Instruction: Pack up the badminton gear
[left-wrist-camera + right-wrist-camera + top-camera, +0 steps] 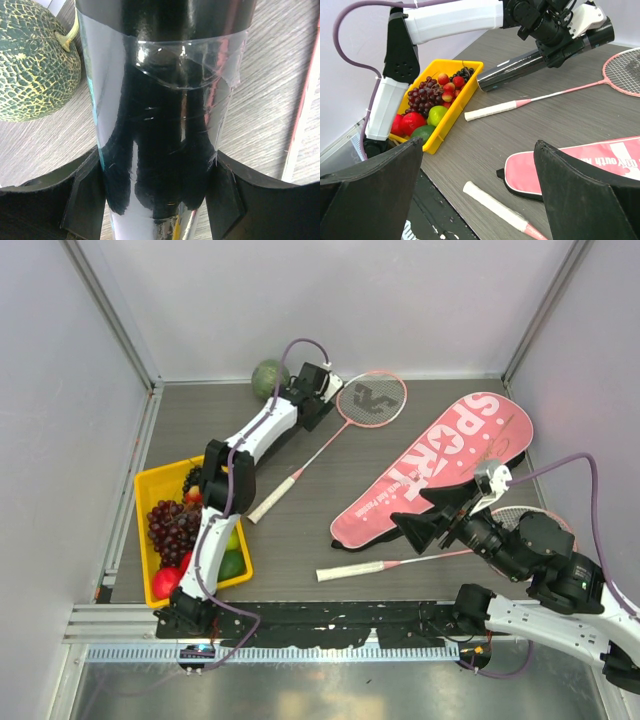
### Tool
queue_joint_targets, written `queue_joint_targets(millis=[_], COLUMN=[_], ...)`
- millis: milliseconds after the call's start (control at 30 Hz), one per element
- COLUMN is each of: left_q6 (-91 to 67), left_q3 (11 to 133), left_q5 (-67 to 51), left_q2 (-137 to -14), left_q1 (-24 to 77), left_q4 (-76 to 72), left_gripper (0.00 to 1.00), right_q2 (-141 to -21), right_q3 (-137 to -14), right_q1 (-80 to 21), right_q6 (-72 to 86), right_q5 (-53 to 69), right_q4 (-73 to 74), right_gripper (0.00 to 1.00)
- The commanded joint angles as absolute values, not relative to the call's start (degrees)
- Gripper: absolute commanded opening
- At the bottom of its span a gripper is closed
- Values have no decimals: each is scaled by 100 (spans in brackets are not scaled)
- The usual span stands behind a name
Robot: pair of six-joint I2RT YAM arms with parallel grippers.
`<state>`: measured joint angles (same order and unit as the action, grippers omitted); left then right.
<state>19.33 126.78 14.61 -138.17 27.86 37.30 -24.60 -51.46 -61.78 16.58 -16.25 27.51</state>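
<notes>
black tube (159, 100) pinched in the left hand (157, 187); right hand (477, 167) spread wide, gripping nothing

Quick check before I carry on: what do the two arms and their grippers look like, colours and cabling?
The left arm and the right arm are both built of white links with black joints. Each trails a purple cable that loops free of the arm. The left gripper and right gripper have broad, matte black, wedge-shaped fingers. I see no markings.
</notes>
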Motion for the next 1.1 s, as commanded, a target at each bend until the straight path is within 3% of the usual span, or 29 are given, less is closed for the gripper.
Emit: queue_joint_targets(millis=[0, 167, 467, 600, 800, 967, 1067], left_q6=[1705, 1679, 1644, 1670, 1617, 1591, 1556], left_q3=[13183, 13149, 12806, 12657, 12419, 12480, 12472], left_q5=[1732, 1705, 1486, 1319, 1169, 871, 537], left_q2=[-13957, -13948, -13685, -13483, -13149, -12631, -12034], left_q1=[2725, 2725, 2725, 2725, 2725, 2733, 2742], left_q4=[4069, 4096, 4096, 4096, 4052, 4280, 4333], left_gripper=[39, 46, 69, 89, 99, 99, 100], right_q2=[-2400, -2303, -2188, -2180, -2180, -2311, -2661], right_q3=[-5511, -5563, -5476, -5484, -5484, -5204, -5001], right_q1=[-6196, -6205, -6196, -6205, -6205, -6188, -6196], right_q6=[1529, 1494, 1661, 1723, 1828, 2065, 2687], right_q5=[-1723, -1731, -1670, -1652, -1608, -1898, -2695], right_q4=[2654, 2689, 2751, 2751, 2769, 2698, 2934], right_gripper=[95, 95, 95, 96, 96, 96, 95])
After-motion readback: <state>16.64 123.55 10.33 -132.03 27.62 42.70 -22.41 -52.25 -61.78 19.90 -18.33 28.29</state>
